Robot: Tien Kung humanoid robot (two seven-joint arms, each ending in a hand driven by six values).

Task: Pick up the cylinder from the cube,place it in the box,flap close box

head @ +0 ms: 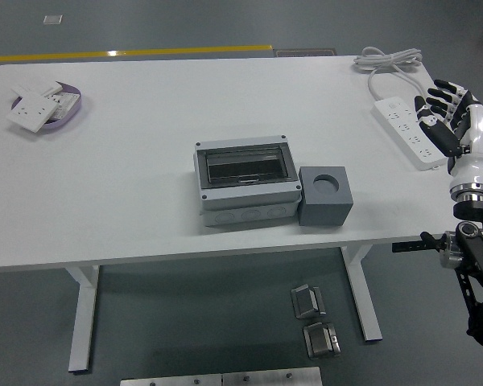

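Your right hand (451,121) hovers at the table's (145,177) right edge, fingers (439,88) spread and holding nothing. The cube's (326,195) round socket looks dark; you cannot tell whether the cylinder is inside. The box (245,182) just left appears closed.

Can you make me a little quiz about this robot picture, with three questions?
1. True or false: the right hand is holding the cube.
2. What lies under the right hand? A) power strip B) box C) tray
3. Fill in: the cube stands on the box's ____ side in the picture.

Key: 1 false, the fingers are spread and hold nothing. 2 A. 3 right.
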